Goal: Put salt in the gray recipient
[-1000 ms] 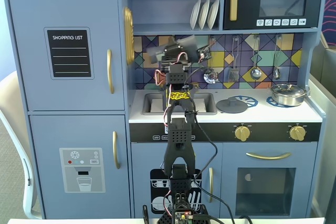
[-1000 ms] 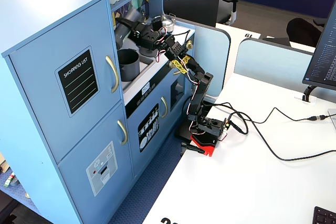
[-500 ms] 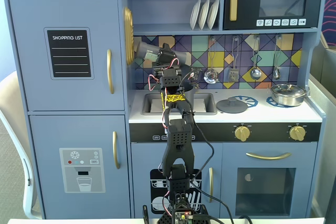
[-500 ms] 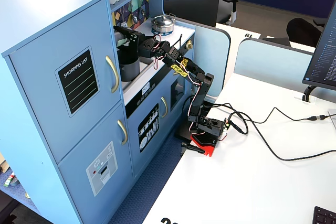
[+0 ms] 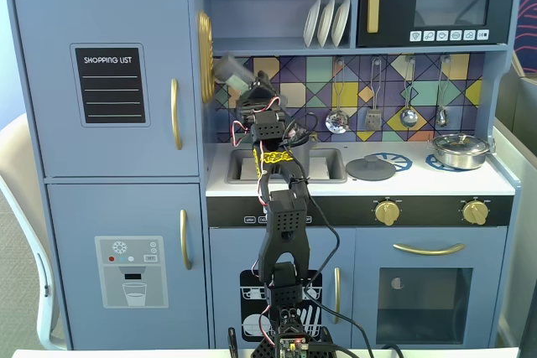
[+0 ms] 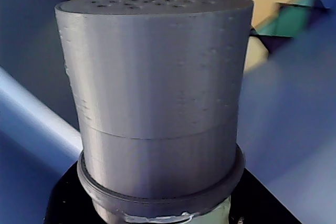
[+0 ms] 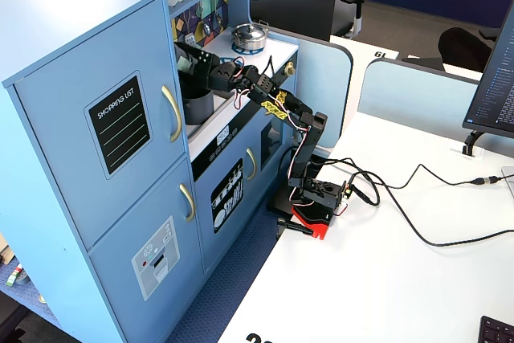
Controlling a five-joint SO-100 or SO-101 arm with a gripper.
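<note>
The salt shaker (image 6: pixel 157 87) is a grey cylinder with small holes in its top, and it fills the wrist view. My gripper (image 6: pixel 157 205) is shut on its base, with the black jaws showing at both lower corners. In a fixed view the shaker (image 5: pixel 229 71) is held tilted in the air at the left of the tiled backsplash, above the sink (image 5: pixel 323 165). In another fixed view the gripper (image 7: pixel 195 63) holds the shaker (image 7: pixel 185 59) just above a dark grey recipient (image 7: pixel 198 108) standing at the sink. The arm hides that recipient in the front view.
A steel pot (image 5: pixel 459 150) stands on the right burner and a grey disc (image 5: pixel 371 168) lies on the left burner. Utensils (image 5: pixel 408 94) hang on the backsplash. The shelf with plates (image 5: pixel 327 21) is close above the gripper. The fridge door handle (image 5: pixel 175 113) is to the left.
</note>
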